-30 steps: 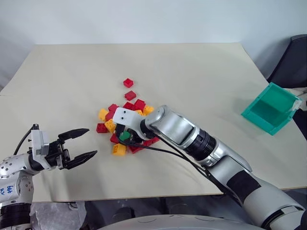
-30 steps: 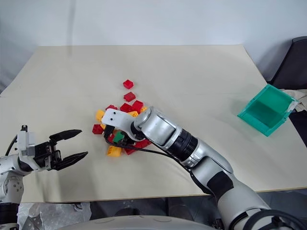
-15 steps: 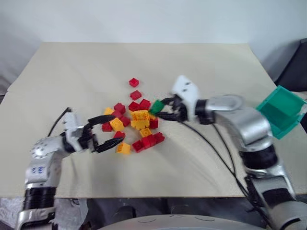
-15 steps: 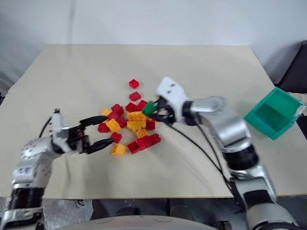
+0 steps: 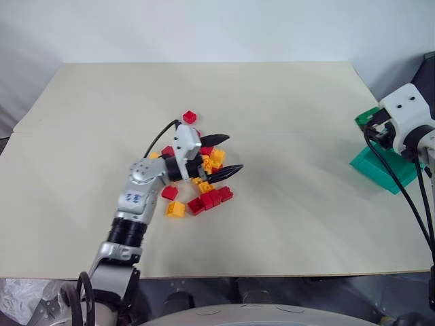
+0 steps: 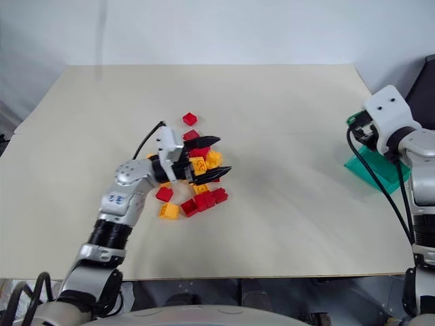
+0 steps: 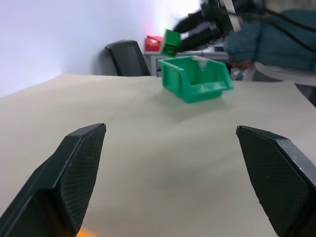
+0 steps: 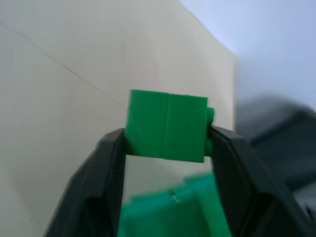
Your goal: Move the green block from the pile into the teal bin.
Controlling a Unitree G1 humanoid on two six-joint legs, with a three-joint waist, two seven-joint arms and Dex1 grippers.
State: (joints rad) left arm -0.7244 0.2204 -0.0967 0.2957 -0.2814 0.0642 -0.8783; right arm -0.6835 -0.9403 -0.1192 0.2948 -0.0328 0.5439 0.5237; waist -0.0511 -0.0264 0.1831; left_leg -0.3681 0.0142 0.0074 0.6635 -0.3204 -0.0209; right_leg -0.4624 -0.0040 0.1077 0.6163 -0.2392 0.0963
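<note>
Over on the left, the left gripper (image 5: 219, 153) hangs over the pile (image 5: 197, 182) of red and yellow bricks with its fingers spread wide, nothing between them. Going right across the bare table (image 5: 292, 136), the right gripper (image 8: 167, 143) is clamped on the green block (image 8: 167, 125), holding it just above the teal bin (image 7: 195, 78) at the table's right edge. The block looks like light, rigid plastic (smooth sides, so probably a bit slippery). The pads squeeze the studded face and the one opposite, which seems a less sure hold, since the studded face gives less even contact.
</note>
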